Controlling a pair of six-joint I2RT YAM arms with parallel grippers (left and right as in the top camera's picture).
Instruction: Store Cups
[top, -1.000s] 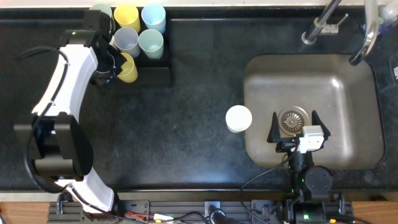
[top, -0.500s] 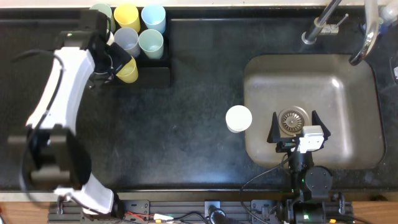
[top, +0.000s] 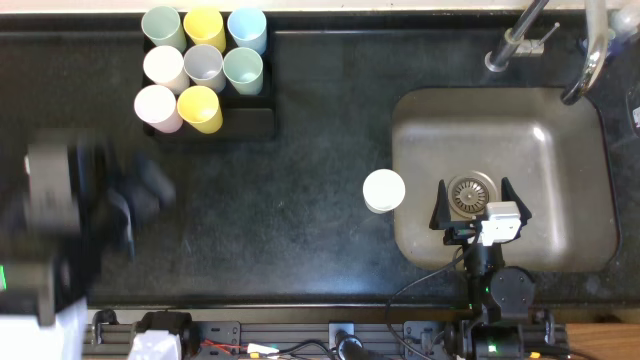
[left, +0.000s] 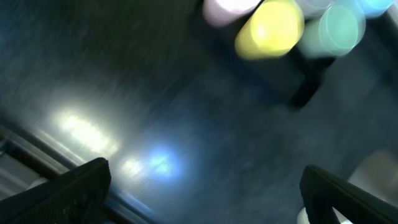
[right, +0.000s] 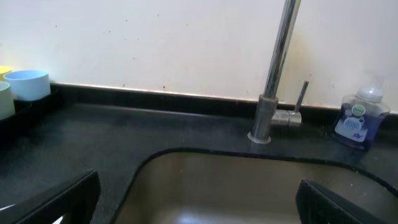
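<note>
A black rack (top: 255, 122) at the counter's back left holds several upright cups, among them a pink cup (top: 157, 106) and a yellow cup (top: 199, 107) in its front row. The left wrist view shows that yellow cup (left: 270, 28) and a teal cup (left: 333, 27) from above. My left gripper (top: 140, 195) is a blur over the bare counter in front of the rack, open and holding nothing. One white cup (top: 384, 190) stands upright beside the sink (top: 560, 130). My right gripper (top: 472, 208) hangs open above the drain.
The faucet (right: 273, 81) rises behind the sink, with a soap bottle (right: 360, 121) to its right. A blue cup (right: 28, 83) marks the rack's far corner. Dark counter stretches between the rack and the sink.
My left arm has swung away from the rack towards the front left, uncovering the white and pink cups. The yellow cup it was at now stands in the rack. The right arm is still.
</note>
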